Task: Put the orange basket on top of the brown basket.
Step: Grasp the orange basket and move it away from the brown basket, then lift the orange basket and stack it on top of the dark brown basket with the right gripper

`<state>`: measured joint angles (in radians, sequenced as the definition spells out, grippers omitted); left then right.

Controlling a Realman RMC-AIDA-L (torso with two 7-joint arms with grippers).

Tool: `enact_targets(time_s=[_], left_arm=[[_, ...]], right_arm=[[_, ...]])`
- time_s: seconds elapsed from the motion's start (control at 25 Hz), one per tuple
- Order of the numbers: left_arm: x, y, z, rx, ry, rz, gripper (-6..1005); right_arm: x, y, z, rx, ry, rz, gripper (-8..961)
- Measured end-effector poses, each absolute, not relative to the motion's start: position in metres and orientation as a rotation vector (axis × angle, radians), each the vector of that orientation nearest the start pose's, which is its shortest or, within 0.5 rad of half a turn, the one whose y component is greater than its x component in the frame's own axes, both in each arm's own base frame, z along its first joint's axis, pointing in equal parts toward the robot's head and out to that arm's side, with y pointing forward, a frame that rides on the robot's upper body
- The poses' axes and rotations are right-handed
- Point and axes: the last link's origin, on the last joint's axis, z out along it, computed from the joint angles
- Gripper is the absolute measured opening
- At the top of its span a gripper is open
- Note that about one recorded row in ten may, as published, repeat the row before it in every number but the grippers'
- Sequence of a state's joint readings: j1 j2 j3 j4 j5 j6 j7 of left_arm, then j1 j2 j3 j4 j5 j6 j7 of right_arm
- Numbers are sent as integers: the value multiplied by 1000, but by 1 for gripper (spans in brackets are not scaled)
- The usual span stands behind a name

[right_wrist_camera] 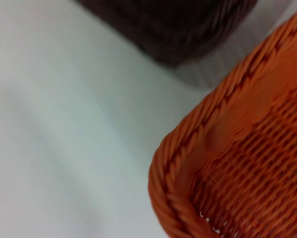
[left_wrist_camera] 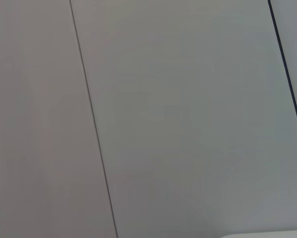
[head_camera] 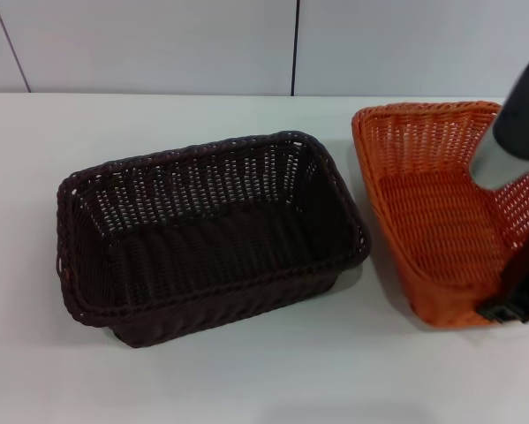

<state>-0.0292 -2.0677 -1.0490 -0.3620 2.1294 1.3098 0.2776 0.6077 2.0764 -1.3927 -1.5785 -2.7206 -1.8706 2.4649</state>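
The orange basket (head_camera: pixel 432 221) stands on the white table at the right. The brown basket (head_camera: pixel 211 234) stands upright beside it at the middle left, a small gap between them. My right arm reaches down over the orange basket, and my right gripper (head_camera: pixel 517 291) is at the basket's near right rim. The right wrist view shows a corner of the orange basket's braided rim (right_wrist_camera: pixel 188 148) up close and part of the brown basket (right_wrist_camera: pixel 173 25) beyond it. My left gripper is out of view; the left wrist view shows only wall panels.
The white table (head_camera: pixel 246 380) has bare room in front of and to the left of the baskets. A panelled wall (head_camera: pixel 158 44) runs along the table's back edge.
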Motion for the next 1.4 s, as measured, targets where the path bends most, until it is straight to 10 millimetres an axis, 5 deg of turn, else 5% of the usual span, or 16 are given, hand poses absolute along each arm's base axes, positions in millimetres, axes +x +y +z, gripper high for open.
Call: enact_targets(time_s=[0.52,1.0,1.12,1.2,1.24,1.4], left_arm=[[-412,202,42,-1122,-489,-291,695],[-411,200,42,-1123,-476,-294,695],[-411,200,42,-1120,-482,-302,695],[-411,200,42,-1116,-490,-314,695],[-411,200,42,-1114,-495,-319,695],[-412,200,42,-1108,-513,-336,695]], right_arm=[[125,334,49,-2545,673,-573,160],[74,336,66,-2504,427,-423,148],[58,333,56,-2563,217,-448,148],[45,326,46,-2605,-51,-499,148],[35,315,37,-2613,-319,-538,148],[20,302,29,-2565,-639,-544,148]])
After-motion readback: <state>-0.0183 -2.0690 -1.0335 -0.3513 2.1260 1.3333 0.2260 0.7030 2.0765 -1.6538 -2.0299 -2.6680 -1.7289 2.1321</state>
